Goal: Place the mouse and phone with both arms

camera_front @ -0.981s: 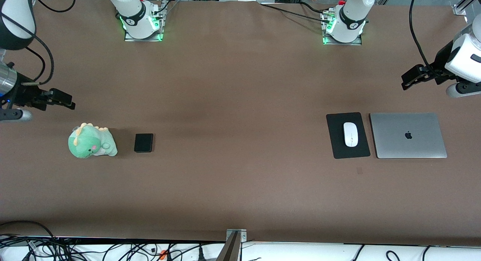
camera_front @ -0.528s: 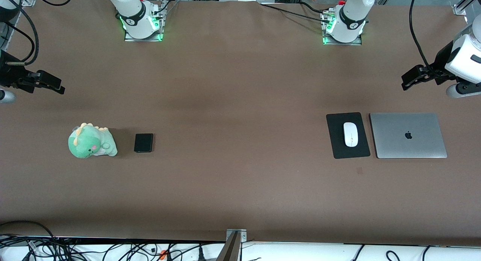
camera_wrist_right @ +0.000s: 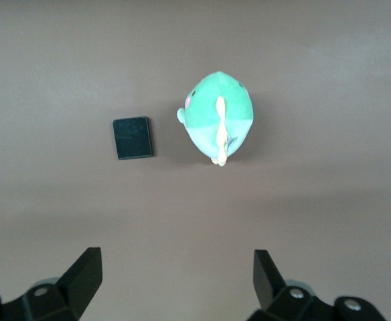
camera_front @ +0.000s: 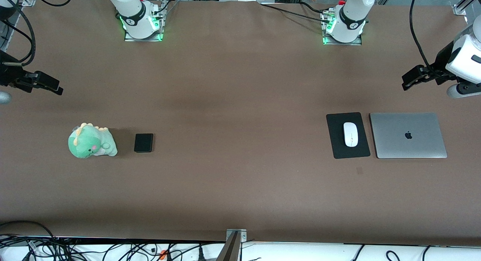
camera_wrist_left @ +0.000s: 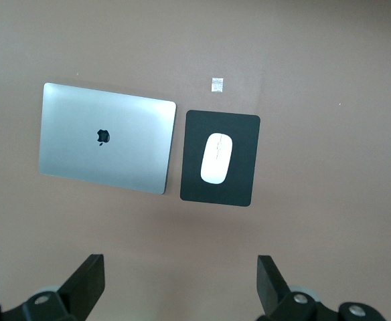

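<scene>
both grippers hang spread and empty: left gripper (camera_wrist_left: 179, 284) above bare table (camera_front: 240, 103) near the mouse (camera_wrist_left: 216, 158), right gripper (camera_wrist_right: 175, 281) near the phone (camera_wrist_right: 132, 138), apparently both placed.

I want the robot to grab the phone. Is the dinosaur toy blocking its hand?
No. The right hand is open over bare table. The dinosaur toy sits beside the phone, toward the right arm's end, not covering it.

The front camera looks steeply down from high up, facing both arm bases at twelve o'clock. Each wrist camera looks straight down from well above the worktop (camera_front: 240, 103): the left shares the mouse (camera_wrist_left: 216, 158) and laptop (camera_wrist_left: 105, 137), the right the phone (camera_wrist_right: 132, 137) and plush toy (camera_wrist_right: 219, 115).
</scene>
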You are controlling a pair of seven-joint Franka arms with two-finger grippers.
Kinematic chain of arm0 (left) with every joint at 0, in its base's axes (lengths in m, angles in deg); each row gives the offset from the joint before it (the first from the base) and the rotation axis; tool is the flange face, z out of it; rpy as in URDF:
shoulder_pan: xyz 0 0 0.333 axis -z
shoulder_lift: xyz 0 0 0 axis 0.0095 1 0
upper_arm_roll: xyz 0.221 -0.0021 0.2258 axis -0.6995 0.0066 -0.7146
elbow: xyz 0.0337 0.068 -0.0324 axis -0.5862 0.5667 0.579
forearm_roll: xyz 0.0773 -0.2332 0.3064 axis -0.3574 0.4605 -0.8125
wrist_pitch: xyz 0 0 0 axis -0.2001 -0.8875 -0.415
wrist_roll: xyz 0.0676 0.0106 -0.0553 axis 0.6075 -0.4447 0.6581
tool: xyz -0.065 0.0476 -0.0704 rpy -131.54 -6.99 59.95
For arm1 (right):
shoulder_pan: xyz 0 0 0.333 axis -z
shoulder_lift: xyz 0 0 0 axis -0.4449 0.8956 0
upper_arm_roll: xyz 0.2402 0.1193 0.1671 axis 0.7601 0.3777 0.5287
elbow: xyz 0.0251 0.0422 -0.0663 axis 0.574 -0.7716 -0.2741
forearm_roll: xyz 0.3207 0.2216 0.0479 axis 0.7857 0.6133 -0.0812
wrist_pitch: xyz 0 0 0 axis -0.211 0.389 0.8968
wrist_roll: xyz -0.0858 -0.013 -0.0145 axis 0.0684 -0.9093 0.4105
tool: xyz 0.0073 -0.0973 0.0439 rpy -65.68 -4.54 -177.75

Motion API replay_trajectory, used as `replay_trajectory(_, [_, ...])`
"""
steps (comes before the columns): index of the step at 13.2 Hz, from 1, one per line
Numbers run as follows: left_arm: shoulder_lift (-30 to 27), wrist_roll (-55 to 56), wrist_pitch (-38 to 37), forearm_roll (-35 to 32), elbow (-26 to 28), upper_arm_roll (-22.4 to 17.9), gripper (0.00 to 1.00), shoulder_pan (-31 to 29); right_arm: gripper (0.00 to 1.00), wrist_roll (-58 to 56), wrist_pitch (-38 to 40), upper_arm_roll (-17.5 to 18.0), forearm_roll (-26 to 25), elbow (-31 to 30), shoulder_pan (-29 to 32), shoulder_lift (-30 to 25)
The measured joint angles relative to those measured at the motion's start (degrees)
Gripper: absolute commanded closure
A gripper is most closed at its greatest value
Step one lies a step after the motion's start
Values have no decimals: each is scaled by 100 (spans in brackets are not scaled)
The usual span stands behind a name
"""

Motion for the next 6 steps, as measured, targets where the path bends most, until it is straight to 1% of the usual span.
replay_trajectory(2, [0, 0, 0, 0, 0, -5, 0, 0, 0, 24, -3, 6, 0, 133, 0, 100])
replay_trajectory(6, [0, 0, 0, 0, 0, -9, 0, 0, 0, 60, -7, 14, 0, 186, 0, 187])
